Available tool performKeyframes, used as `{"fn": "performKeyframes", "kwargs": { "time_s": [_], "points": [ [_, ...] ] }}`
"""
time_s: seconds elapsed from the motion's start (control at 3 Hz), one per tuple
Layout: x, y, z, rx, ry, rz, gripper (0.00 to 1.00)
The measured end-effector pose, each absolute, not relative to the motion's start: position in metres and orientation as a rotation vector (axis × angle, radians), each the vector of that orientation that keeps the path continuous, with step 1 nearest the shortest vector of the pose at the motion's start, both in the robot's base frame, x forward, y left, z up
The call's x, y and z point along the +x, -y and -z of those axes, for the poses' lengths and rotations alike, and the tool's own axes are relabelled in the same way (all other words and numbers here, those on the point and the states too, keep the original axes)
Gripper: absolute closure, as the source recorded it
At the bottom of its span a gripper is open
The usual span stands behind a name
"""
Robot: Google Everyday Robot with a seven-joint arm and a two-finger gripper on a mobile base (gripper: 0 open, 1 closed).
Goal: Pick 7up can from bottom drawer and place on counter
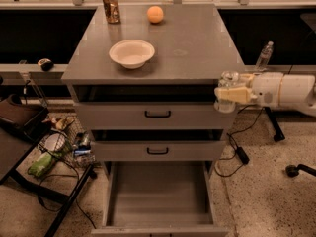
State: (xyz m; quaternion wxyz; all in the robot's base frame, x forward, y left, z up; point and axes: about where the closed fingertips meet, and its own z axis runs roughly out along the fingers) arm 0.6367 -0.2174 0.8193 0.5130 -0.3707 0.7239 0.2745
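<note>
Broadly, the task stands past its midpoint. Reading from the left: a brown-gold can (111,6) stands at the far left corner of the tabletop (195,41); a white bowl (132,53) sits towards the front left; an orange ball (155,14) lies near the far edge, just right of the brown-gold can. None of these is the task's object. Below, the bottom drawer (158,194) is pulled fully out, and its grey floor shows nothing lying in it, so the pick from the drawer is judged complete.

To the right, outside the cabinet's right side and just below the front right corner of the tabletop, the tool (225,96) reaches in from the right on its white arm (284,90). It is closed down to can width around the 7up can (227,78), which it holds upright, the shiny top showing above the fingers and the base below them. The can hangs in the air and touches neither drawer nor tabletop.

Remaining, by judgement: raise the can above the right edge, carry it inward over bare tabletop, set it down, release.
</note>
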Motion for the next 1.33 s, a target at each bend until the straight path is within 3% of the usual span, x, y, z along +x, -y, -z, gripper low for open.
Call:
{"fn": "performKeyframes", "kwargs": {
  "time_s": [1.0, 1.33],
  "points": [
    [0.688, 0.204, -0.957, -0.806, -1.643, -0.43, 1.0],
    [0.718, 0.208, -0.955, -0.715, -1.604, -0.396, 1.0]
  ]
}}
